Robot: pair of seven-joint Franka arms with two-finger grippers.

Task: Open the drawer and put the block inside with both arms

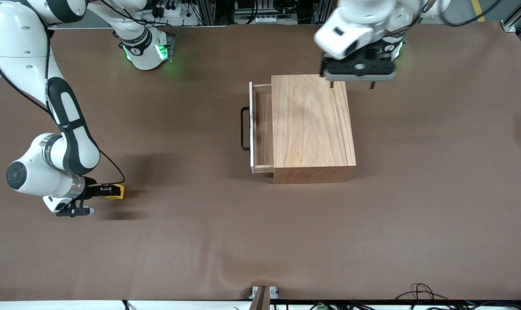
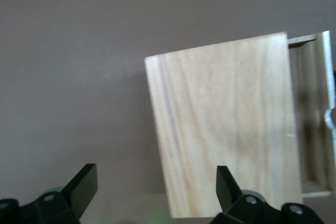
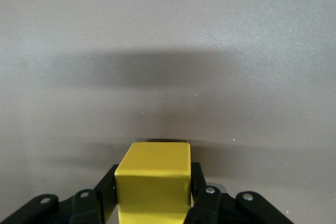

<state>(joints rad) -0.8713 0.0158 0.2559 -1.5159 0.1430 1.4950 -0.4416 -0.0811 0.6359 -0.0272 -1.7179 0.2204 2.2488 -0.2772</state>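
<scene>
The light-wood box stands mid-table. Its drawer is pulled partly out toward the right arm's end, with its black bar handle in front. The box also shows in the left wrist view, and the drawer beside it. My left gripper is open and empty, in the air over the box's edge nearest the robots' bases. My right gripper is shut on the yellow block, low over the mat at the right arm's end. In the right wrist view the block sits between the fingers.
The brown mat covers the whole table. Cables lie at the table edge nearest the front camera. The arms' green-lit bases stand along the table's back edge.
</scene>
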